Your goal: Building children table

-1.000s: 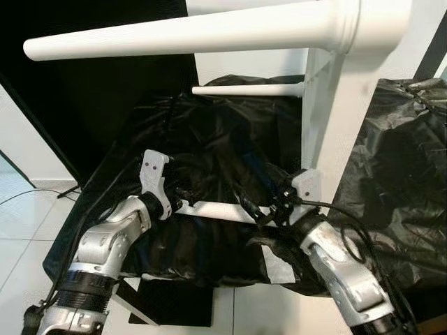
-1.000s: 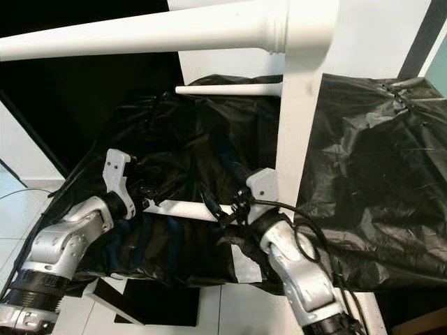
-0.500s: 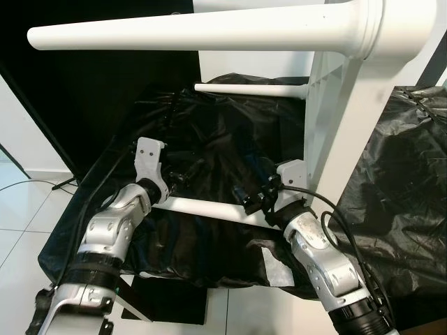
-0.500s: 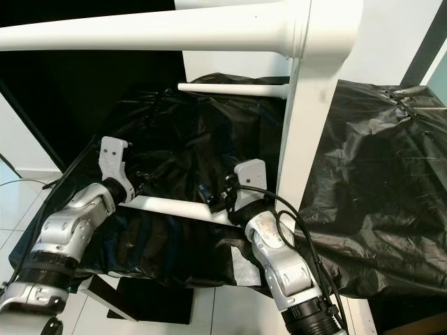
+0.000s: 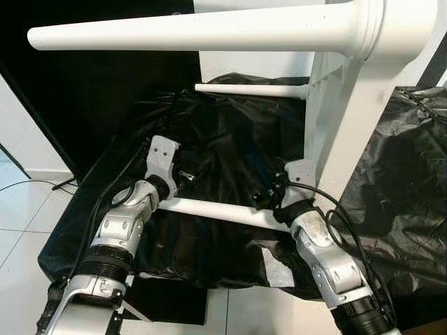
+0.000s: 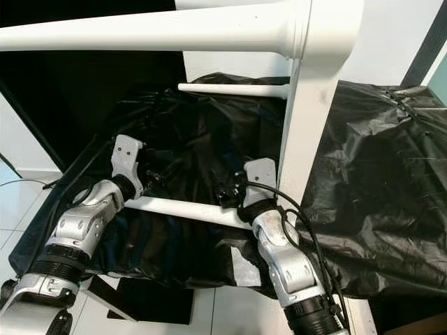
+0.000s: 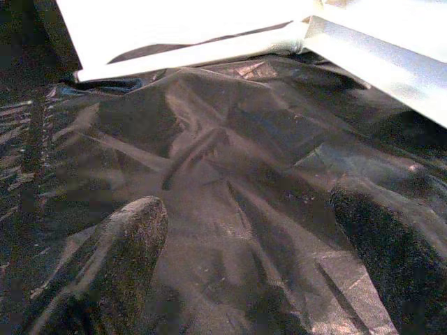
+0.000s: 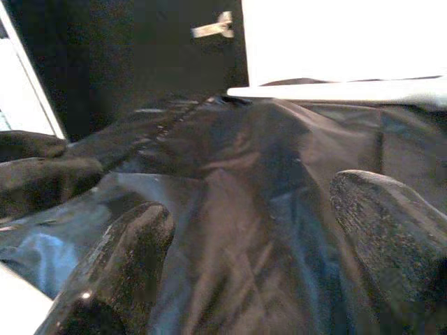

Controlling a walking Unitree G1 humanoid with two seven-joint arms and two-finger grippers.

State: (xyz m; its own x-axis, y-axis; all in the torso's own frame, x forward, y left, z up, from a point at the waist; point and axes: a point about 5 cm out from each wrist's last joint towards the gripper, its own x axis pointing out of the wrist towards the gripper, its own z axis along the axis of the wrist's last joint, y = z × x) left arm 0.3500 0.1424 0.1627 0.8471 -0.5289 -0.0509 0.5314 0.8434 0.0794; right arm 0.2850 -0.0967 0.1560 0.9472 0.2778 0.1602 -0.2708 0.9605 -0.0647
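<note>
Now | white children's table [image 5: 349, 118] lies tipped on black plastic sheet [image 5: 230, 139] | both hands open: left hand [image 5: 183, 174], right hand [image 5: 269, 195] beside lowest white leg [image 5: 216, 209] | advice: close squarely, lift evenly.

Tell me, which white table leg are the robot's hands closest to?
The lowest table leg, the one crossing between the left hand and right hand. The other legs sit higher, farther away.

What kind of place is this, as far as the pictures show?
Probably an indoor work corner, set up for assembling furniture: black sheet draped over a surface, a white table on its side with legs sticking out, pale floor tiles.
</note>
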